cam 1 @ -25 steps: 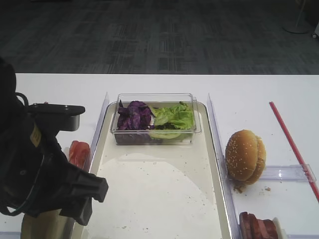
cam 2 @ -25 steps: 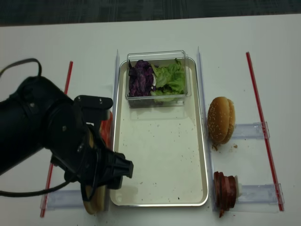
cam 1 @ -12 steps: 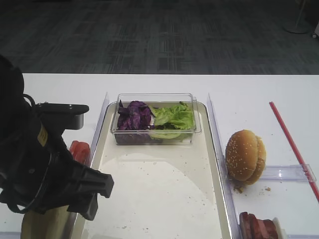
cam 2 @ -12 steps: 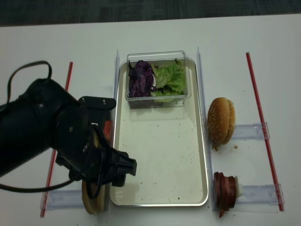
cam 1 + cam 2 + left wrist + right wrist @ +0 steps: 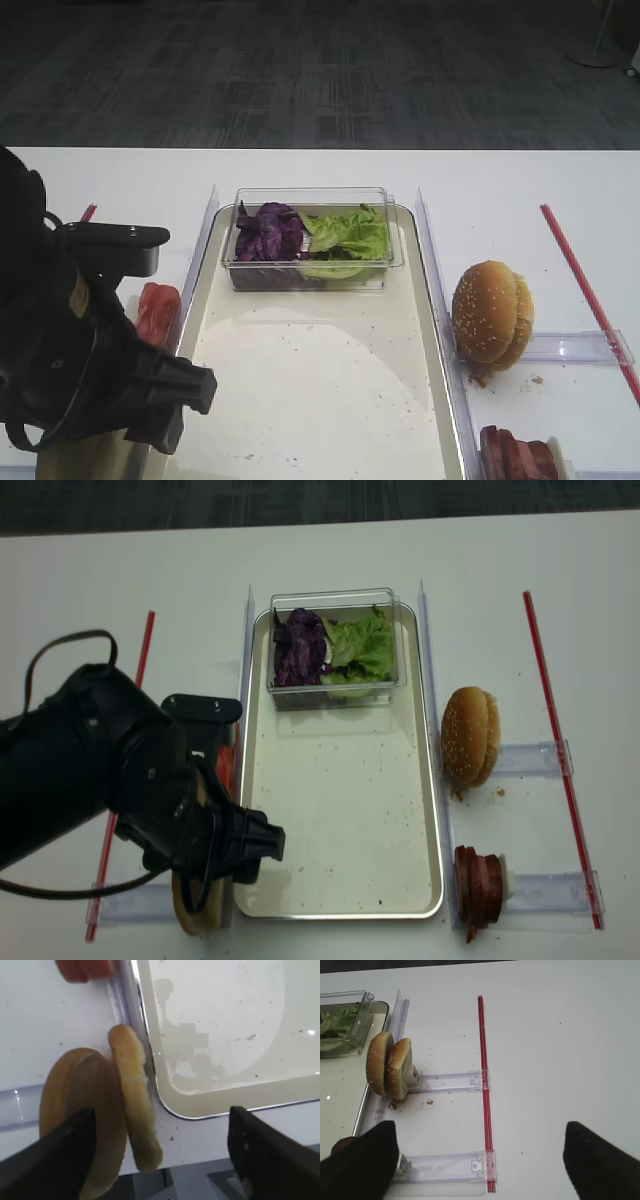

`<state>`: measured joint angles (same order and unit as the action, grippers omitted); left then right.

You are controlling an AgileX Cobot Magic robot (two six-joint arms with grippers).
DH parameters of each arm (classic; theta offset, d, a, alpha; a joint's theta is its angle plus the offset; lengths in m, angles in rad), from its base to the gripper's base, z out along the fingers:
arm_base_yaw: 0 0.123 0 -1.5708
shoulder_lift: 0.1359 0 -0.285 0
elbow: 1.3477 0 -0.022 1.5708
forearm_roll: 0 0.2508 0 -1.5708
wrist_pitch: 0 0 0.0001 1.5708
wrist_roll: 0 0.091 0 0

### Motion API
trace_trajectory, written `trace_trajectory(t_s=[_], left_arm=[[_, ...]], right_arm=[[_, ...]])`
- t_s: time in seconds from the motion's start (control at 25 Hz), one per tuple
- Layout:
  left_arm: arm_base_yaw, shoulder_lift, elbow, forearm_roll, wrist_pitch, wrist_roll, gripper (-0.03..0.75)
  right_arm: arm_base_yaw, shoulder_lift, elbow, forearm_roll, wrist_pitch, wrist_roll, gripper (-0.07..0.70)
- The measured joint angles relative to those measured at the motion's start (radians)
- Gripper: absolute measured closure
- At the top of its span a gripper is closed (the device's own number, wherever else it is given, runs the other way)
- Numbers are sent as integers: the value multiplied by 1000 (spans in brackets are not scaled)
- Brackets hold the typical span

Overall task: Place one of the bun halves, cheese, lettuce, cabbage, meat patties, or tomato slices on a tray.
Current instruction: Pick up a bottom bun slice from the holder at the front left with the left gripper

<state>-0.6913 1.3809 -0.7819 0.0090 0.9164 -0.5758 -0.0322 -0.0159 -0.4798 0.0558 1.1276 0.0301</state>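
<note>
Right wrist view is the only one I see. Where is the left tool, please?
Observer: The left tool is open, just outside the tray's near left corner. Two bun halves stand on edge between its fingers.
Operator: Does any food lie on the tray floor?
Observer: Only a clear box at the far end, with cabbage and lettuce inside. No bun, patty or tomato lies on the floor.
</note>
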Motion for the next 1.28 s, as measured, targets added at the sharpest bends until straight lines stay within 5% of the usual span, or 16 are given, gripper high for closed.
trace_trajectory(t_s=[0.4, 0.84, 1.28], left_arm=[[0, 0, 72, 13, -88, -19, 221], [0, 0, 72, 29, -92, -22, 274], [0, 0, 77, 49, -92, -24, 464]], right_arm=[[0, 0, 0, 0, 0, 0, -46], [0, 0, 0, 0, 0, 0, -46], [0, 0, 0, 0, 0, 0, -46]])
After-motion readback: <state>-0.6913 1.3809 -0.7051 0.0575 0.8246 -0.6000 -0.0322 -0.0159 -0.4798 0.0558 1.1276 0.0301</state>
